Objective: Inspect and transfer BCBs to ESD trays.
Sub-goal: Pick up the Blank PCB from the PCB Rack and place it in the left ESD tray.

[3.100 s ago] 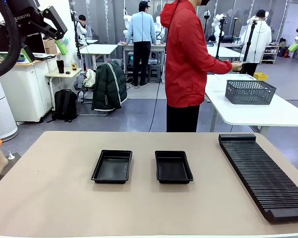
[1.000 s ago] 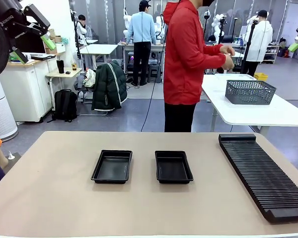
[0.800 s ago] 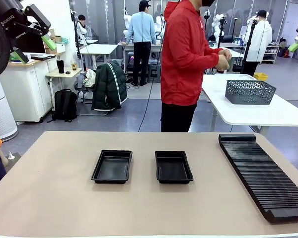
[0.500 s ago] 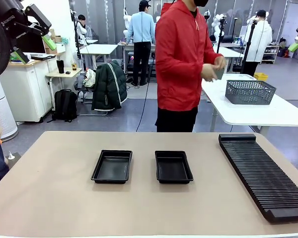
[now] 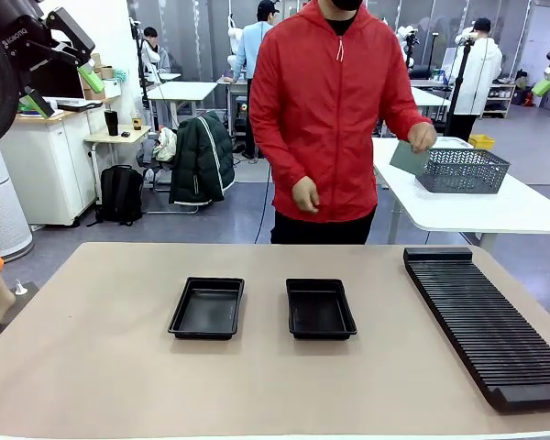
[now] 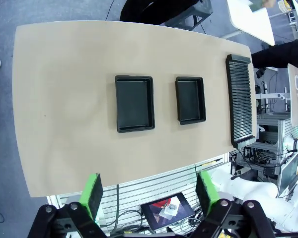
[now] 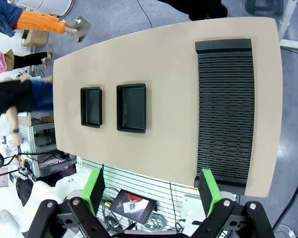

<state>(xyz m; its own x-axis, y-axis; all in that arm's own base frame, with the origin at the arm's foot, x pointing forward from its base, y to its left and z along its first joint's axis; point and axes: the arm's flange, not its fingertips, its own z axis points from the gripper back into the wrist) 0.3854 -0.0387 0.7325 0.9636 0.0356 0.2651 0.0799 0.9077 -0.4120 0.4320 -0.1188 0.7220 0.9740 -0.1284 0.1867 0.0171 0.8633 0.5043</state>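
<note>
**Person faces the table with a board; both grippers high, jaws wide**

Front view: the left gripper [image 5: 62,90] hangs high at the upper left. White lettering on its black body reads "ROBOTIQ", the first letter partly cut off. Its green-padded jaws gape with nothing between them. A green pad of the right gripper [image 5: 547,84] pokes in at the upper right edge. A person in a red jacket faces the table. One hand [image 5: 423,137] is raised sideways, pinching a flat greenish board [image 5: 406,158] beside a grey wire basket [image 5: 462,170]. The other hand [image 5: 304,195] hangs loose. Half a second earlier the person stood side-on. The left tray [image 5: 207,308], right tray [image 5: 320,309] and ribbed rack [image 5: 486,325] sit unmoved, both trays empty.

Left wrist view: the left gripper [image 6: 150,193] looks down at a slant from high, jaws wide.

Right wrist view: the right gripper [image 7: 151,191] does likewise, spread wide around nothing.
</note>
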